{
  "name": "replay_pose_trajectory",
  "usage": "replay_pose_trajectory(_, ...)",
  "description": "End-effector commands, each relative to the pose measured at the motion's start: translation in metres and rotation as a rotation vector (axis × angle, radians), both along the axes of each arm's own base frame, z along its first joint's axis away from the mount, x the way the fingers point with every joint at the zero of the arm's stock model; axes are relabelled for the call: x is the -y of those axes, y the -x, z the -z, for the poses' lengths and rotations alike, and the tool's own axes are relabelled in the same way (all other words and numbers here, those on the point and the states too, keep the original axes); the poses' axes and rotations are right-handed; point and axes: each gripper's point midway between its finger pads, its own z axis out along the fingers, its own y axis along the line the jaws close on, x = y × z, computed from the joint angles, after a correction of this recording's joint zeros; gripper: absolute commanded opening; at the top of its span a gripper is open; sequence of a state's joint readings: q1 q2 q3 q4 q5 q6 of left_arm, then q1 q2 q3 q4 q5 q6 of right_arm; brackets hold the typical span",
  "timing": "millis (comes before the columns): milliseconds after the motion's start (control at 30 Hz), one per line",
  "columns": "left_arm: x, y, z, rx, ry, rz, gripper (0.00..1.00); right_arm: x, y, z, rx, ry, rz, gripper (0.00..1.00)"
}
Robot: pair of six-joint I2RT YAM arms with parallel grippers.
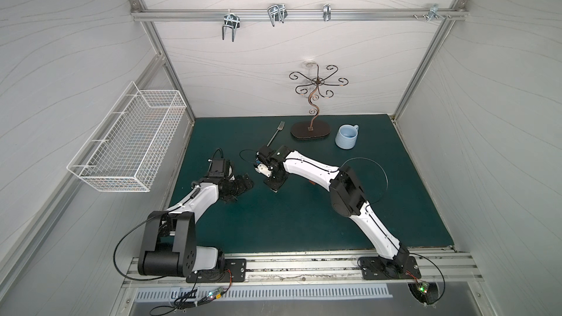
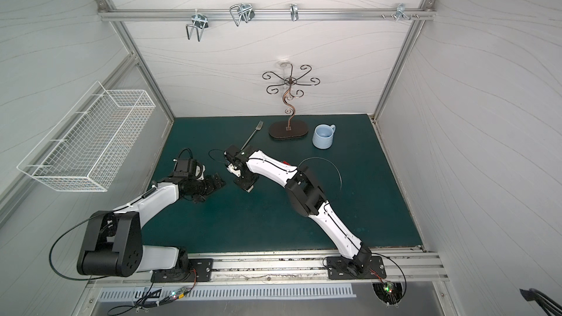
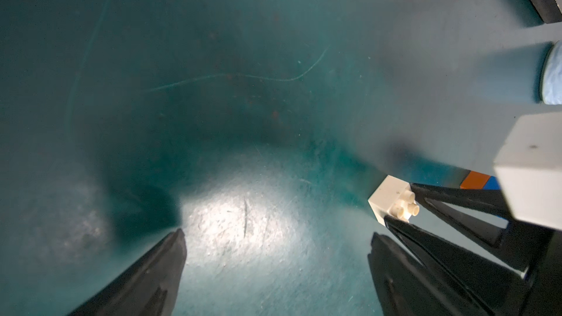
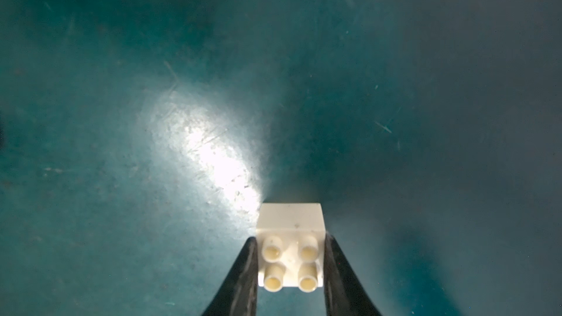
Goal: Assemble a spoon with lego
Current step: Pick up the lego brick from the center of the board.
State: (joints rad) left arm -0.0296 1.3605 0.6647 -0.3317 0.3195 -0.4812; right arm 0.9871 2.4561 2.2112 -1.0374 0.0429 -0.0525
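Now the right arm [image 1: 307, 165] reaches in from the front rail, elbow raised, wrist bent down over the middle of the surface [image 1: 304, 223]. Its right claw [image 4: 290, 253] pinches a cream lego brick [image 4: 289, 218] by two opposite sides; I cannot tell whether the brick touches the surface. The left arm [image 1: 197, 199] lies low, its left claw [image 3: 278, 235] spread wide, gripping nothing, aimed at the brick. Orange and blue bricks [image 3: 477, 180] show just behind the right claw.
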Motion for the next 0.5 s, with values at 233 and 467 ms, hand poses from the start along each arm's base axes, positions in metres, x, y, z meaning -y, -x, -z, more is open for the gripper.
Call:
replay_pose_trajectory(233, 0.052, -0.012, -0.041, 0.219, -0.023, 0.239, 1.00, 0.073, -0.025, -0.148, 0.158, -0.076, 0.080, 0.19)
replay_pose_trajectory(467, 0.101, -0.012, -0.054, 0.302, -0.028, 0.427, 1.00, 0.159, -0.028, -0.174, 0.169, -0.007, 0.101, 0.19)
